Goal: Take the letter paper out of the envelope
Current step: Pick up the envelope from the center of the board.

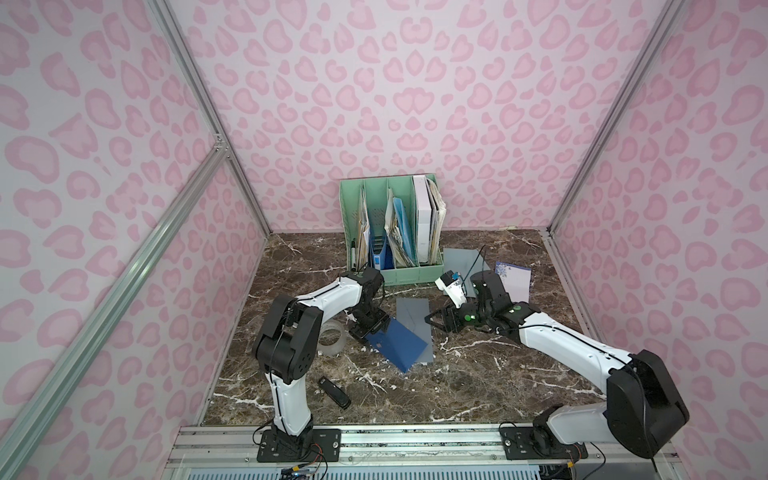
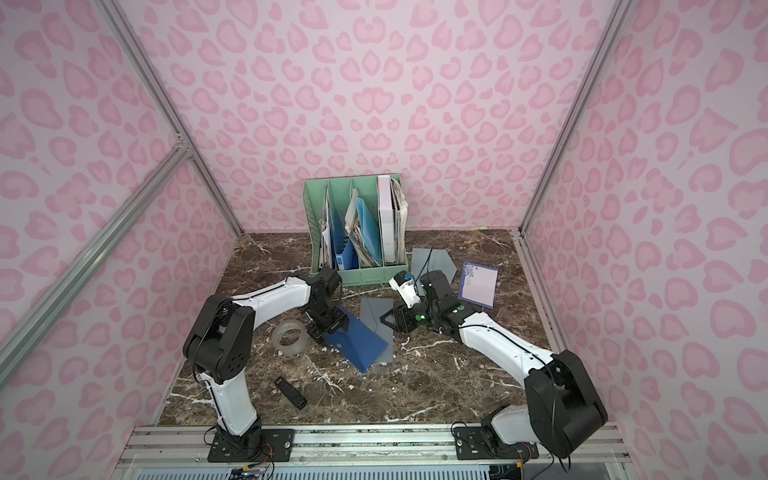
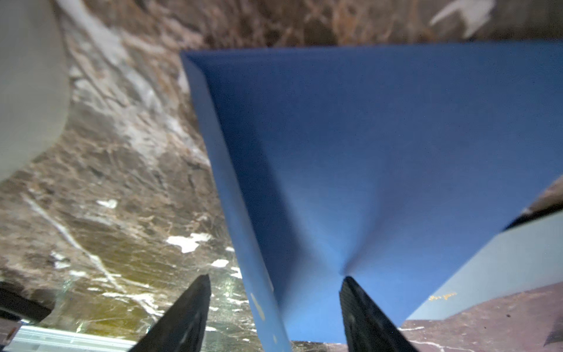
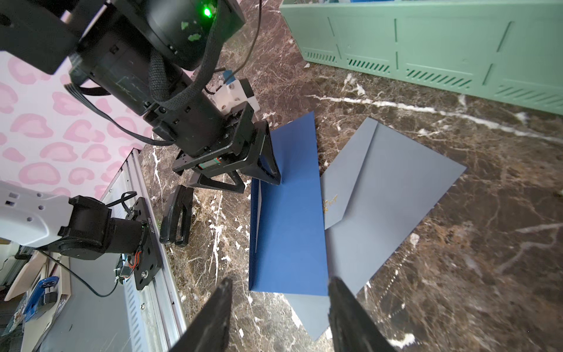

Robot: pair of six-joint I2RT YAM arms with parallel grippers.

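A dark blue envelope (image 1: pixel 401 347) (image 2: pixel 363 343) lies slanted mid-table, partly over a grey envelope (image 1: pixel 413 311) (image 4: pixel 390 183). The letter paper shows only as a thin pale strip (image 4: pixel 259 210) inside the blue envelope's open long side. My left gripper (image 1: pixel 371 330) (image 3: pixel 275 278) (image 4: pixel 246 183) is open at the envelope's left end. One finger (image 3: pixel 362 314) presses a dimple into its face, the other stands off over the marble, and the raised envelope edge runs between them. My right gripper (image 1: pixel 430 319) (image 4: pixel 280 282) hovers open at the envelopes' right side, holding nothing.
A green file organizer (image 1: pixel 390 232) full of papers stands at the back. A clear tape roll (image 1: pixel 332 336) sits beside the left arm, and a black stick-like object (image 1: pixel 333 391) lies nearer the front. A second grey envelope (image 1: pixel 461 259) and a flower-printed sheet (image 1: pixel 515 280) lie behind the right arm.
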